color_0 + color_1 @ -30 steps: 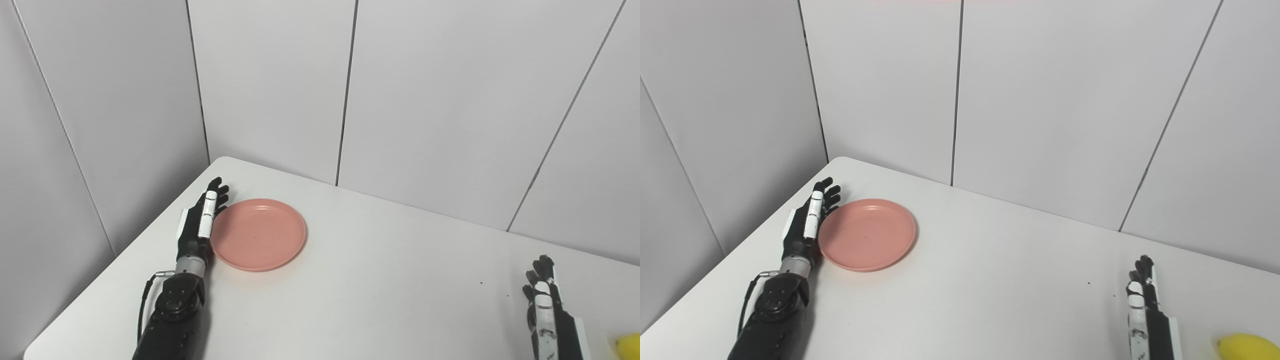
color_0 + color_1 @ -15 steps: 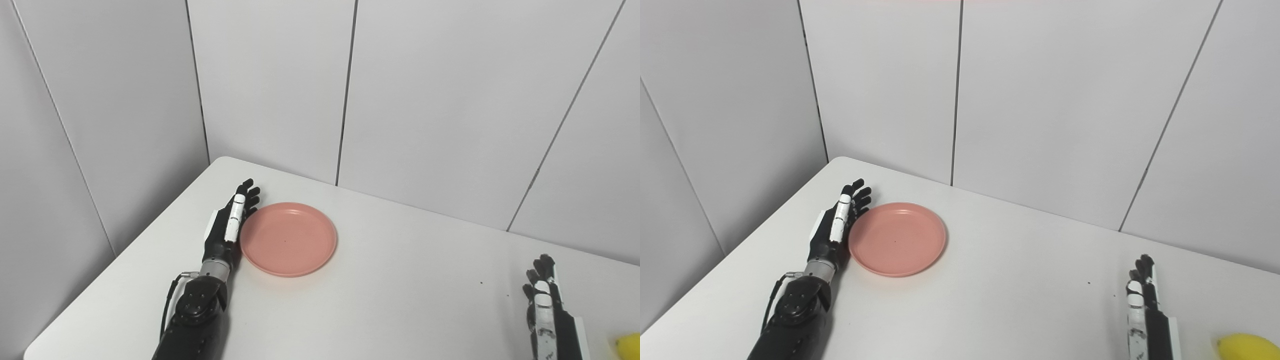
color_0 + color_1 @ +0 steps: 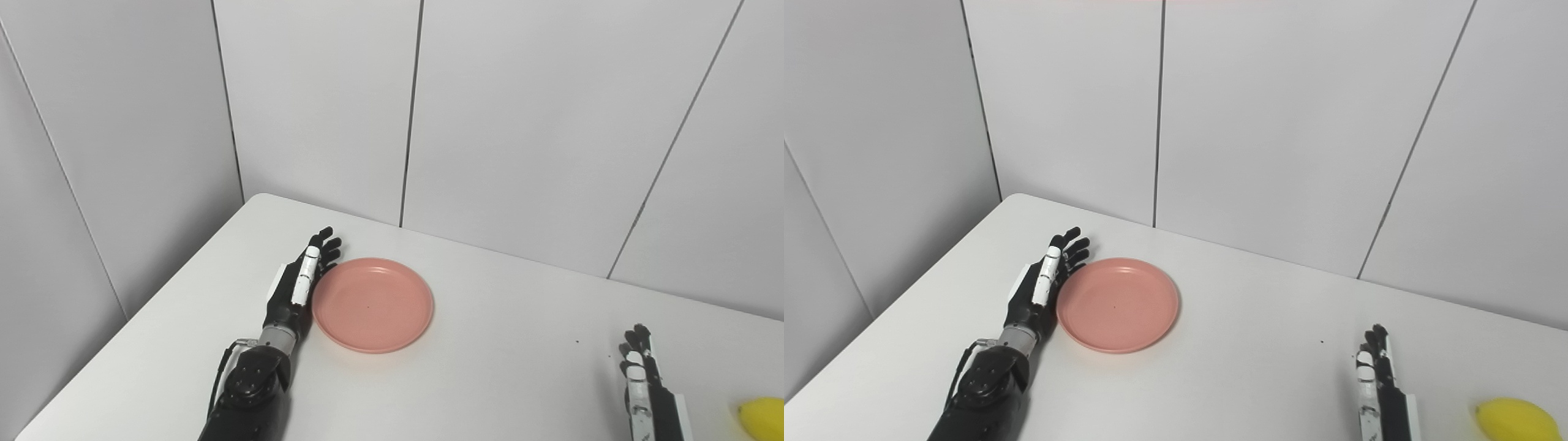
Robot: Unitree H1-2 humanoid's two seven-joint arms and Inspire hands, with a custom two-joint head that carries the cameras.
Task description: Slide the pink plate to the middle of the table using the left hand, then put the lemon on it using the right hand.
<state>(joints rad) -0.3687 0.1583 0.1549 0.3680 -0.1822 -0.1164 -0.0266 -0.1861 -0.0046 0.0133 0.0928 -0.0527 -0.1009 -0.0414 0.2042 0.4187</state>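
White worktop [image 3: 490,380] carries everything. Nearest, the right hand [image 3: 1381,392] waits with fingers straight and together, holding nothing, the lemon [image 3: 1516,420] just beside it. Farther off, the left hand [image 3: 300,288], fingers extended, presses edge-on against the pink plate [image 3: 372,304], which has slid rightward over the last second; the push looks unfinished.

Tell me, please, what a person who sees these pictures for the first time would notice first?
The pink plate stands out most, a broad patch of colour on the white table, left of the table's middle. The black left hand stands on edge, open, against the plate's left rim. At the lower right, the open right hand waits beside a yellow lemon at the picture's edge.
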